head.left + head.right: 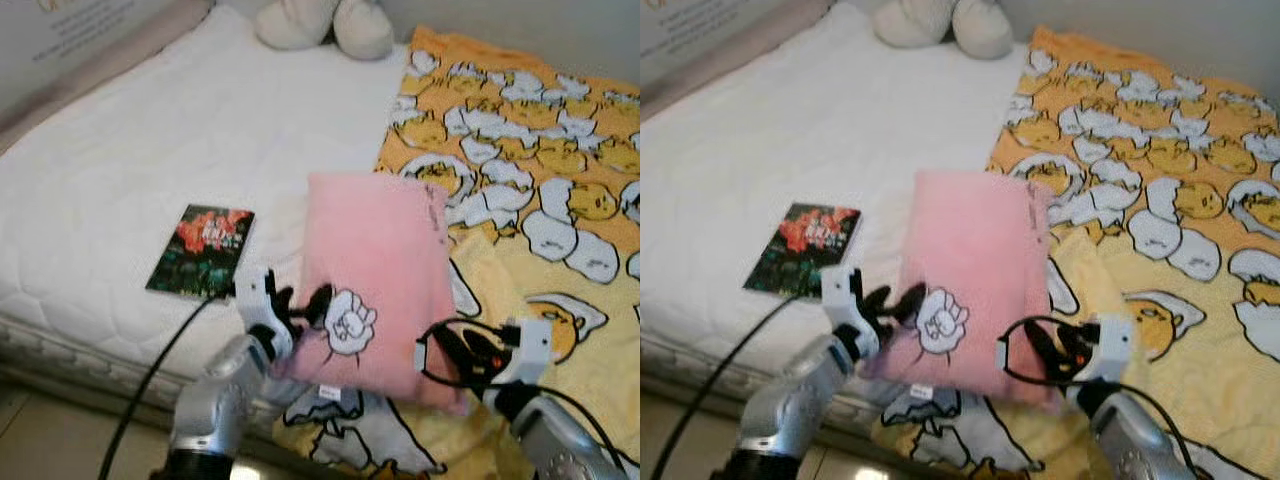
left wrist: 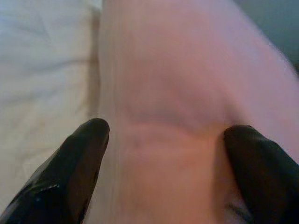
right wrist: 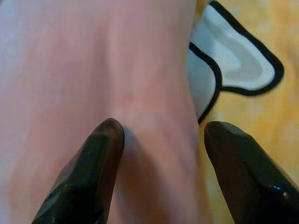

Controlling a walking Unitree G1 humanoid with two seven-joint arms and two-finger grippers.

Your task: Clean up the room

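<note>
Lying across the near edge of a bed is a soft pink pillow (image 1: 375,285), rectangular and plump, with a small white cartoon hand printed near its lower edge. Its left half rests on a white quilted mattress cover (image 1: 150,150) stitched in a faint hexagon pattern; its right half overlaps a yellow and orange blanket (image 1: 540,180) printed with white and yellow cartoon egg figures outlined in black. The blanket is rumpled and drapes over the bed's front edge.

On the white cover, just left of the pillow and apart from it, lies a thin, flat book (image 1: 200,250) with a dark glossy cover showing red and green. At the far end of the bed sit two rounded, cream-coloured plush shapes (image 1: 325,22).

Both silver arms reach up from below toward the pillow's near end. The left gripper (image 1: 300,305) is at the pillow's lower left corner, its black fingers (image 2: 79,163) spread apart with pink fabric bulging between them. The right gripper (image 1: 455,350) is at the lower right corner, its fingers (image 3: 100,163) likewise parted, one lying on the pink cloth and the other over the blanket beside the pillow's edge. A black cable (image 1: 160,365) trails from the left wrist down to the floor.
</note>
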